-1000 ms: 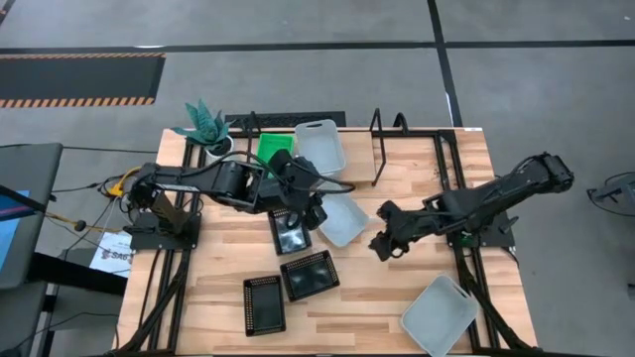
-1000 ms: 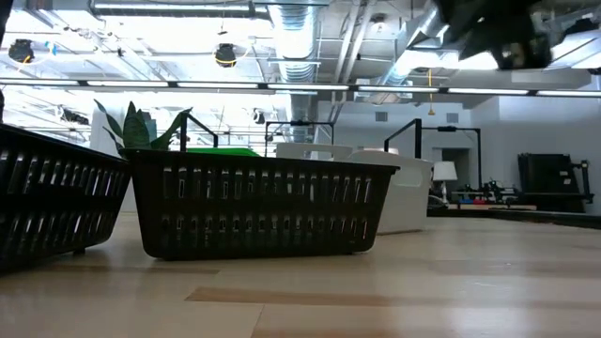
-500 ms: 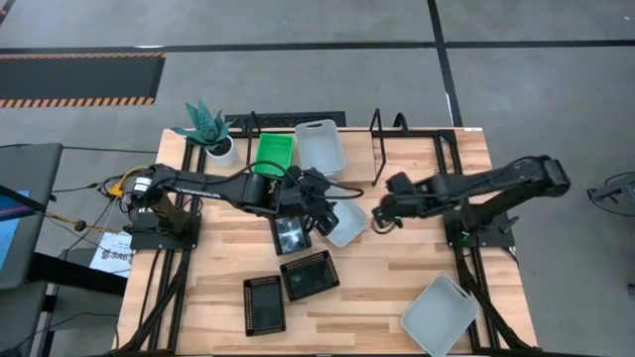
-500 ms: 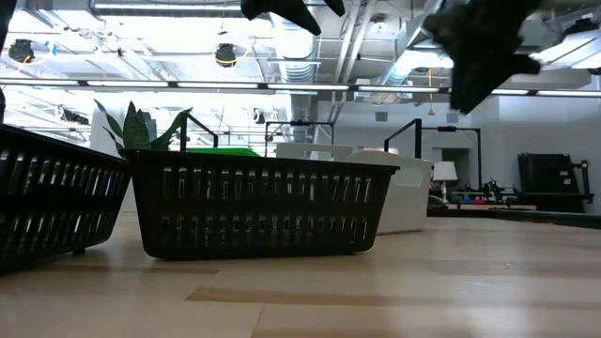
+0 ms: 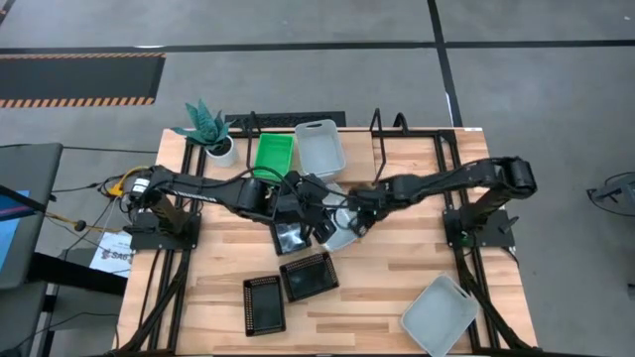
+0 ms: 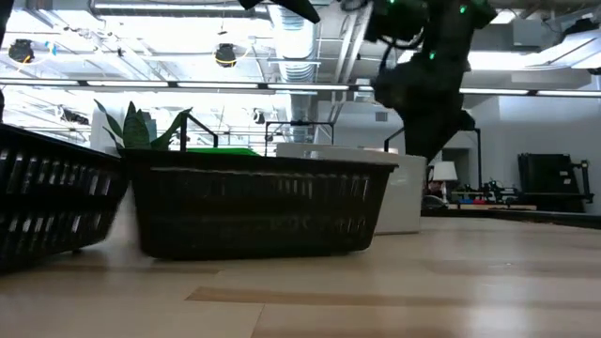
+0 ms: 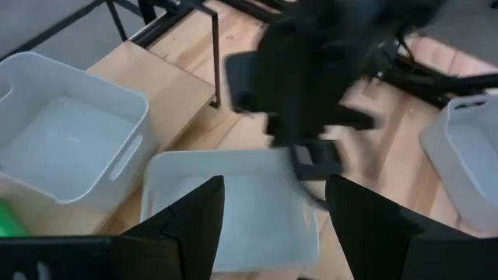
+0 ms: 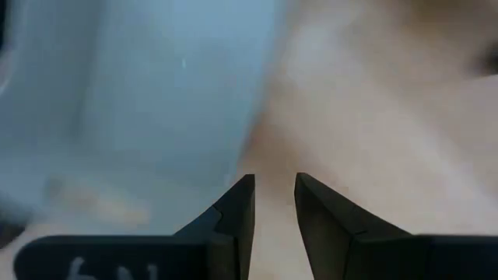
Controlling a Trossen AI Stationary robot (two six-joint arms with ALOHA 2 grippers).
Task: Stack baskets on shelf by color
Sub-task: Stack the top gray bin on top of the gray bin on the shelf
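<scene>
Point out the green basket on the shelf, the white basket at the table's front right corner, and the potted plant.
green basket (image 5: 273, 154), high view, its inner floor
white basket (image 5: 439, 315), high view, its inner floor
potted plant (image 5: 205, 124), high view, its leaves

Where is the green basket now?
In the high view, the green basket sits on the shelf at the table's far edge, between the potted plant and a white basket.
</scene>
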